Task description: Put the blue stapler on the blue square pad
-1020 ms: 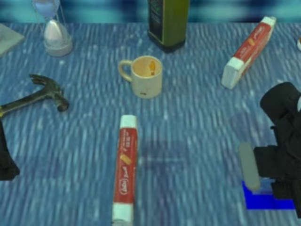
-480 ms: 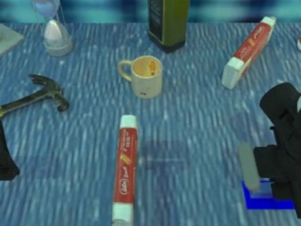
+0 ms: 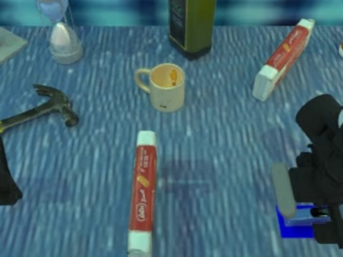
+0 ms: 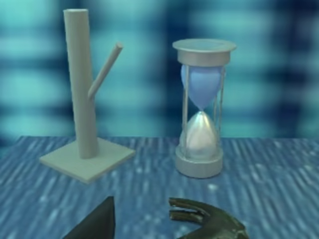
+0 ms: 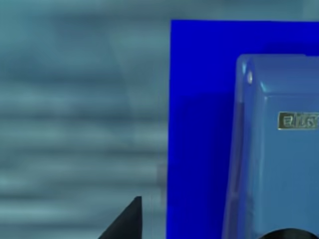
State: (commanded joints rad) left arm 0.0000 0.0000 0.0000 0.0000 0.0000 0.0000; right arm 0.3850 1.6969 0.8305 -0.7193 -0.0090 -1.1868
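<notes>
I see the big table [image 3: 214,139] with its streaky pale-blue top. My right arm is over the table's right side, near the front edge. My left arm sits still at the far left edge, and I cannot tell if its pincer [image 3: 8,184] is released or clenched.

The blue square pad [image 3: 292,229] lies under my right arm. A moment ago my arm covered more of the pad, and I could see only part of the blue stapler. Now the arm has pulled back a little, and more of the blue stapler [image 3: 308,214] peeks out, lying on the pad. In the right wrist view the stapler [image 5: 279,149] rests over the deep-blue pad [image 5: 199,124].

I cannot tell if my right pincer [image 3: 321,211] is holding the stapler or has let go, since only one of its fingers shows. I think the stapler is set down where it belongs, so the job looks almost done.

Smaller things stand well apart from it: a dark bottle [image 3: 192,27], two red-and-white tubes [image 3: 142,193], a hammer [image 3: 43,110], an hourglass [image 3: 63,32] and a cup [image 3: 163,85].
</notes>
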